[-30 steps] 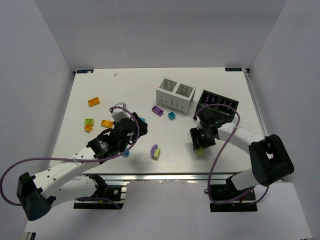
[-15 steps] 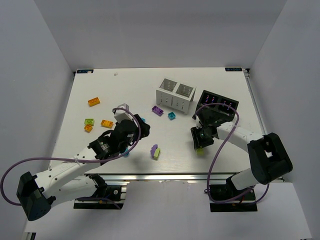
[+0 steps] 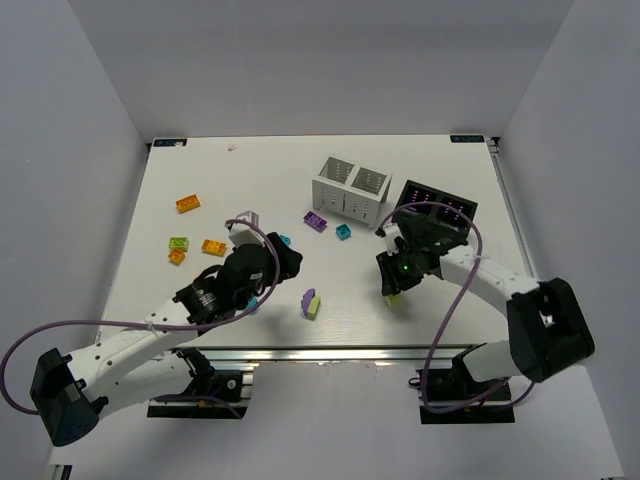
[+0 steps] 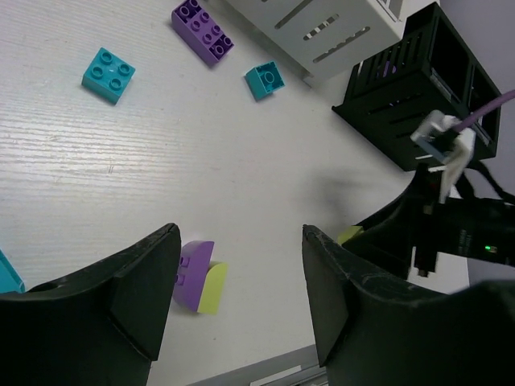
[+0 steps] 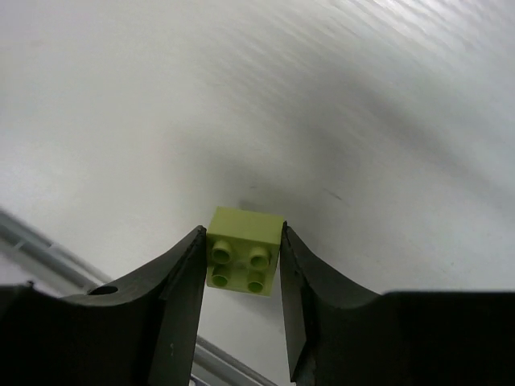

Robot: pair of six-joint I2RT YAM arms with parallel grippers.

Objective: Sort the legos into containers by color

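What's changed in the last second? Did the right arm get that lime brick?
The right gripper closed on the lime green brick and edged slightly left. The left gripper stayed open and empty; the loose bricks, white container and black container have not moved.

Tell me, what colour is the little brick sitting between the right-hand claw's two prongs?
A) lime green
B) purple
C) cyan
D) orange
A: the right wrist view shows the right gripper with a lime green brick between its jaws, which press against both sides of it.
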